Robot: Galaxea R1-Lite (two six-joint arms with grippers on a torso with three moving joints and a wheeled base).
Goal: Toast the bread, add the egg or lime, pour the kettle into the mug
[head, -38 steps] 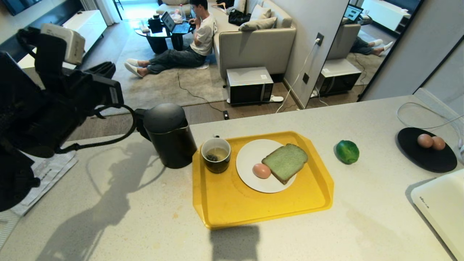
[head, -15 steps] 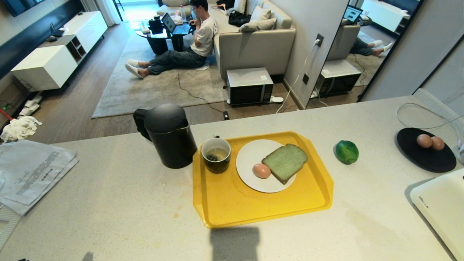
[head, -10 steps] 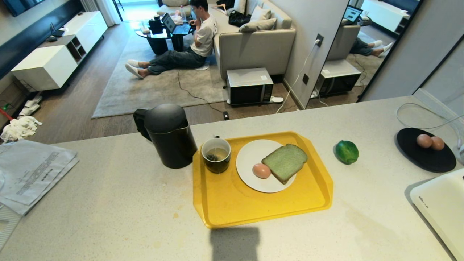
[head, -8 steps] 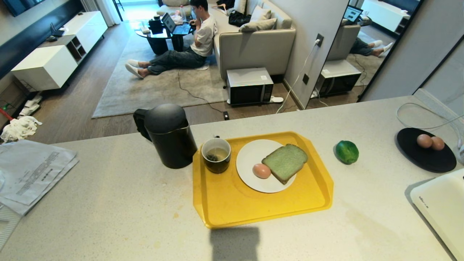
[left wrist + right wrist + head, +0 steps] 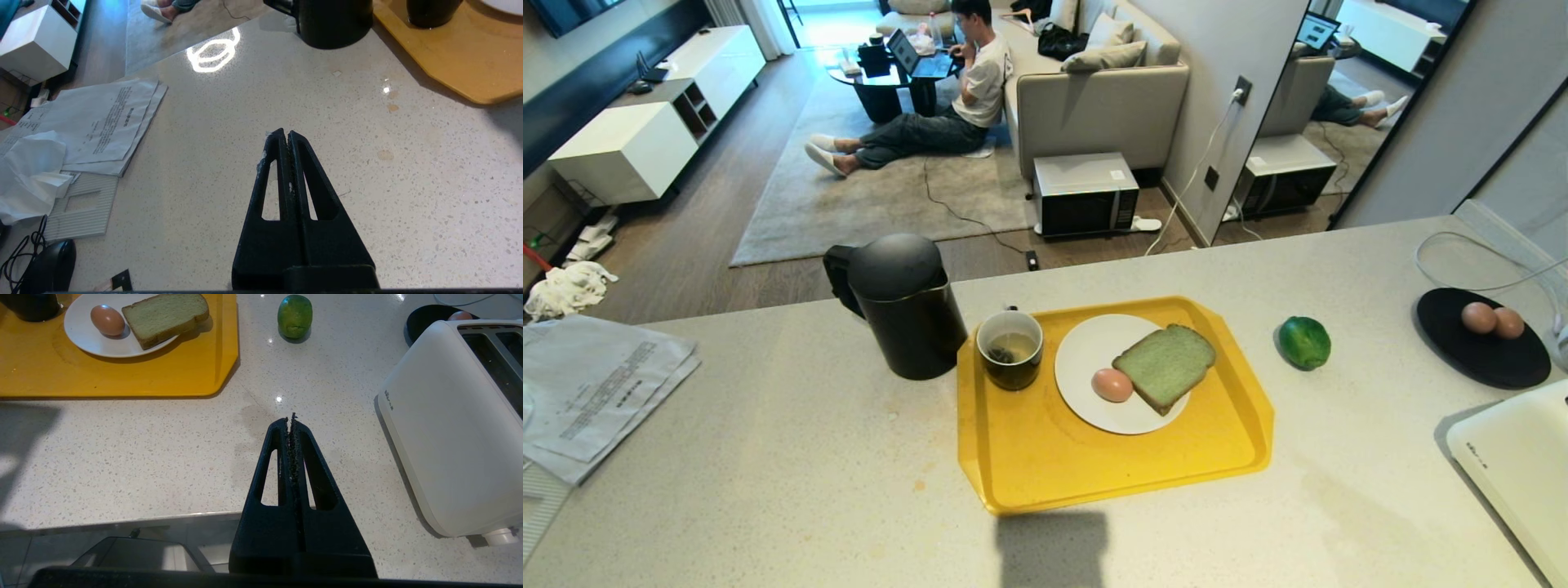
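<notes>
From the head view, papers [image 5: 600, 384] lie at 9 o'clock on the counter [image 5: 768, 457]. The left arm that loomed there 2.5 s ago is gone from this view, drawn back low. The left gripper [image 5: 287, 136] hangs over bare counter, fingers pressed together, holding nothing.

Nearer center, the kettle [image 5: 900, 304] stands at 11 o'clock of the yellow tray [image 5: 1045, 465], just beside the mug [image 5: 1010, 349], which holds pale tea. On the white plate [image 5: 1086, 347] the egg [image 5: 1112, 385] touches the bread [image 5: 1165, 365].

The lime [image 5: 1304, 342] sits at 3 o'clock of the tray, apart from it. 2 brown eggs [image 5: 1493, 319] rest on a black dish [image 5: 1494, 363] further right, and the toaster [image 5: 449, 416] stands nearest. The right gripper [image 5: 292, 422] is parked, closed and empty.

With toast, egg and tea in place and both arms withdrawn, the task looks finished.
</notes>
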